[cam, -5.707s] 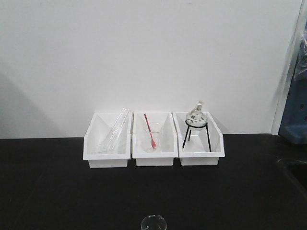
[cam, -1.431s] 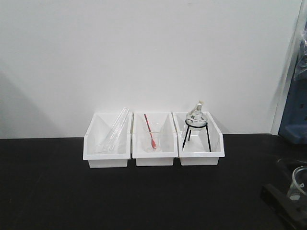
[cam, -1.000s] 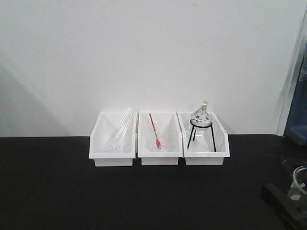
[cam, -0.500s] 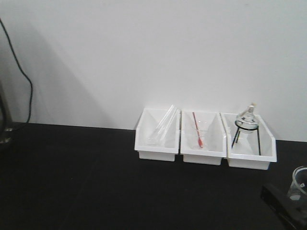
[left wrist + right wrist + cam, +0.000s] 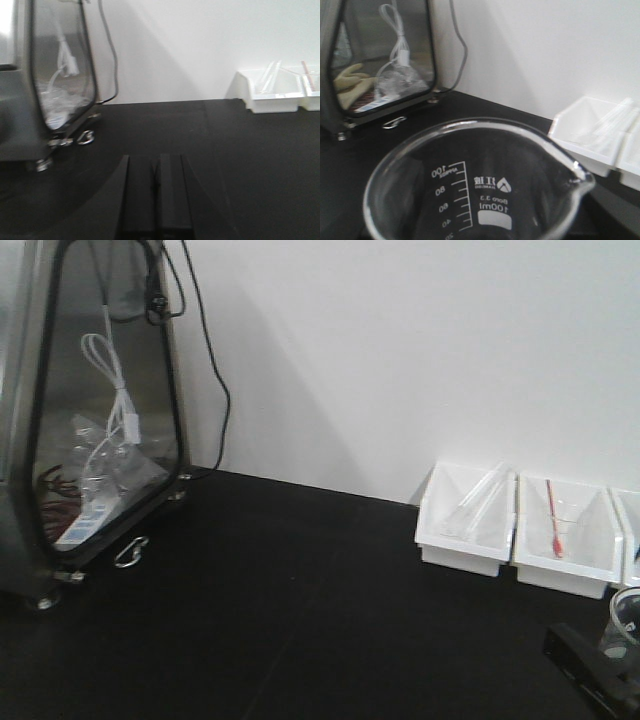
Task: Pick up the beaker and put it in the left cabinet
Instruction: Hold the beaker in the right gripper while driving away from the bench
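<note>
You had the beaker [image 5: 485,192] in the right gripper [image 5: 600,668]. The glass filled the right wrist view, upright with its rim and pouring lip uppermost. In the front view it stood at the lower right edge, just above the gripper body and over the black bench [image 5: 280,620]. The finger pads were hidden beneath the glass, so you could judge the grip only as closed to the beaker's width. The left gripper [image 5: 157,200] had its fingers together with nothing between them. The left cabinet appeared in no view. Only a windowed metal enclosure [image 5: 90,410] stood at the far left, well apart from the white bins [image 5: 468,525] at the right. The step in hand was judged to be the carry toward the cabinet. For this step you needed to hold the beaker level and turn slowly so that smooth glass could not slip. You also needed to pass wide of the enclosure and its trailing cable [image 5: 215,390], and confirm a shelf in view before lowering.
</note>
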Controlling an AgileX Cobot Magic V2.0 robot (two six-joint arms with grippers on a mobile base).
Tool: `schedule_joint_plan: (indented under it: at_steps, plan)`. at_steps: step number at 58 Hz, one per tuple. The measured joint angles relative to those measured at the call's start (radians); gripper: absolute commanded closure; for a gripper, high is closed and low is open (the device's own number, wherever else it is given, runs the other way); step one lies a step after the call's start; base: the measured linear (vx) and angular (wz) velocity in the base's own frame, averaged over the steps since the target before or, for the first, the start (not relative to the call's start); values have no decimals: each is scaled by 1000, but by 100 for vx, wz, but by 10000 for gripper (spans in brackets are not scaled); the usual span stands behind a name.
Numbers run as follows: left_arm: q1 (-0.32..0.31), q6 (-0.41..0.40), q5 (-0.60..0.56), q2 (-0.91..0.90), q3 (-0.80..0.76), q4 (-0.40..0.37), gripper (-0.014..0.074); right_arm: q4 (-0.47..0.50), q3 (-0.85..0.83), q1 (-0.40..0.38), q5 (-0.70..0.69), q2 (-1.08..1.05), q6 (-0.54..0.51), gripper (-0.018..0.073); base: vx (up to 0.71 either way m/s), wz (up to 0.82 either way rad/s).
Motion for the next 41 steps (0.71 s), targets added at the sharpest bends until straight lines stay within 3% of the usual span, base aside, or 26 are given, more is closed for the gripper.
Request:
schedule_joint_plan:
  at_steps: [41]
  plan:
    - [0,0,0,0,0,0,596,0,0,0,0,0,0,564,-8,63]
